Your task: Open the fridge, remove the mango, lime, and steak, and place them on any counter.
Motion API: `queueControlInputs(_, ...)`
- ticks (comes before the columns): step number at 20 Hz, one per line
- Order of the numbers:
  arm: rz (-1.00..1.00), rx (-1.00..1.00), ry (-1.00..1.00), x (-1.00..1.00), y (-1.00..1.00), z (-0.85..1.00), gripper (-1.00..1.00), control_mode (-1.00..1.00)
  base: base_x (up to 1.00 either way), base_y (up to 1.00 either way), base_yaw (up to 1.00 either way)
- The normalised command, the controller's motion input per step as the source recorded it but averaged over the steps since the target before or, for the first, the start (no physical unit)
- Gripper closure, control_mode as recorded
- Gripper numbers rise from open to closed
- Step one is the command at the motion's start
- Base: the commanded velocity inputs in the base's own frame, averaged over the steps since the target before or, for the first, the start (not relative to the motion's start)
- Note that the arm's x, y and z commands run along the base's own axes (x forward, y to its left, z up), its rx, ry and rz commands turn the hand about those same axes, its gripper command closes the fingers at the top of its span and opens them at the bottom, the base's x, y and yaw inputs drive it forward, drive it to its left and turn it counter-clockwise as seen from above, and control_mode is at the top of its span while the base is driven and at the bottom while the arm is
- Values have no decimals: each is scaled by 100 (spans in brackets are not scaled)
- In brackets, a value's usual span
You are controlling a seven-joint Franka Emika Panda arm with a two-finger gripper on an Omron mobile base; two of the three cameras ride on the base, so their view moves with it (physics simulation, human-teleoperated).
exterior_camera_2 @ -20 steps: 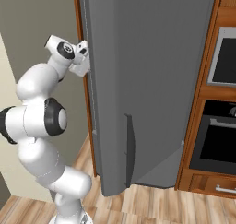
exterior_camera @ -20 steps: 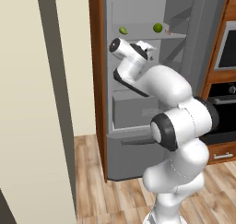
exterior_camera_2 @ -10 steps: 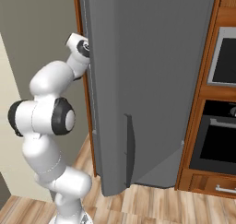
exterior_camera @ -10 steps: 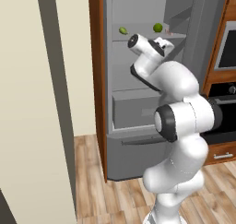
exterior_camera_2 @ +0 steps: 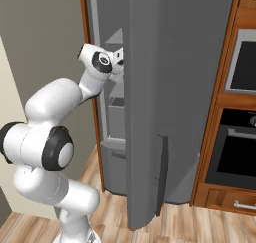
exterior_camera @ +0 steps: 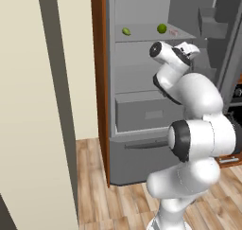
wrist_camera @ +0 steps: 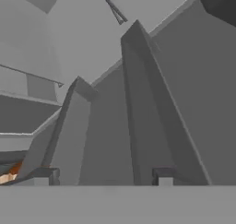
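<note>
The grey fridge point(exterior_camera: 142, 115) stands open, its door point(exterior_camera_2: 170, 87) swung out to the right. On its upper shelf lie the yellow-green mango point(exterior_camera: 126, 31), the round green lime point(exterior_camera: 161, 28) and the pinkish steak point(exterior_camera: 173, 32). My gripper point(exterior_camera: 189, 48) is inside the fridge, just below and to the right of that shelf, turned toward the door's inner shelves. In the hand view the gripper point(wrist_camera: 103, 176) has its tips apart with nothing between them, facing grey door bins. The hand point(exterior_camera_2: 117, 59) is partly hidden behind the door. The counter is out of view.
A reddish-brown wood panel point(exterior_camera: 99, 82) frames the fridge's left side, and a cream wall point(exterior_camera: 47, 106) lies further left. A grey drawer point(exterior_camera: 146, 114) sits below the hand. The black wall oven point(exterior_camera_2: 240, 147) is right of the door. Wooden floor point(exterior_camera: 94, 177) lies in front.
The hand has swung to the right, along with the door as it swings wider open. The fruits and steak have not moved.
</note>
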Motion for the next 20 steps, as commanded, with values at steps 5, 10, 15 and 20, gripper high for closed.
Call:
queueControlInputs(5,-9,0,-8,-59,-100,10,-100,-100,0,0,0)
queueControlInputs(10,-13,2,0,-1,-76,60,-100,-100,0,0,0)
queueControlInputs(15,-6,17,1,11,-9,79,-100,-100,0,0,0)
queueControlInputs(20,0,11,1,-1,23,20,-100,-100,0,0,0)
